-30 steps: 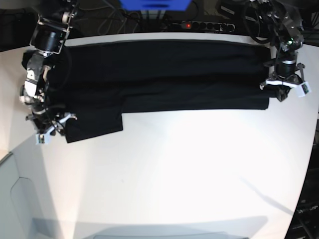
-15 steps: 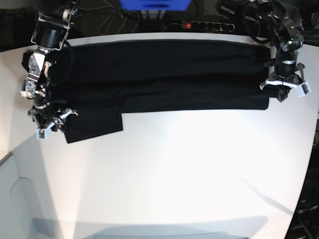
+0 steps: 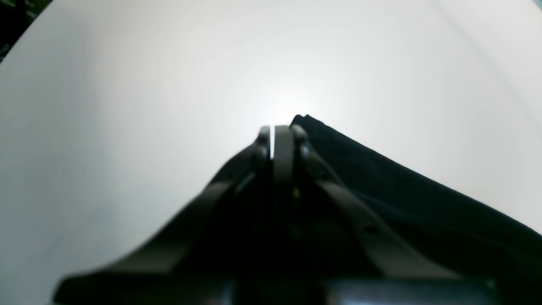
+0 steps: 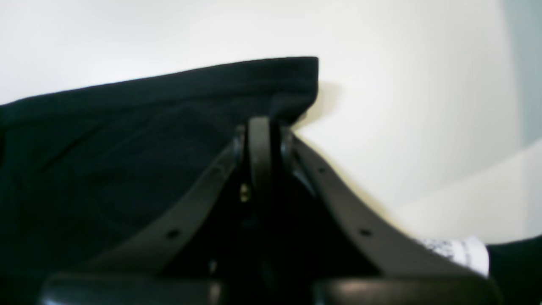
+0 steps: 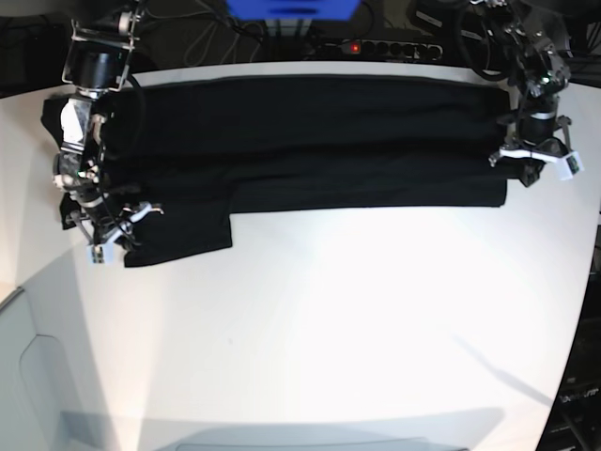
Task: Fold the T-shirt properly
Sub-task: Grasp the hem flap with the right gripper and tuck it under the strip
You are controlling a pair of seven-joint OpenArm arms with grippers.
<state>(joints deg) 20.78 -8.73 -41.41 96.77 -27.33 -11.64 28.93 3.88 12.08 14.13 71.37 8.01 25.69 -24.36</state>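
Observation:
The black T-shirt lies as a long folded band across the far part of the white table, with one sleeve flap hanging toward me at its left end. My right gripper sits at that flap's outer corner. In the right wrist view its fingers are shut with the T-shirt pinched at the hem corner. My left gripper is at the band's right end. Its fingers are pressed together there, on the corner of the T-shirt.
A power strip with a red light, a blue box and cables lie behind the table's far edge. The table's curved edge runs close to both arms at left and right.
My right gripper has moved in onto the sleeve flap's corner and closed from open to shut on the cloth. The left gripper and the shirt's right end have not moved.

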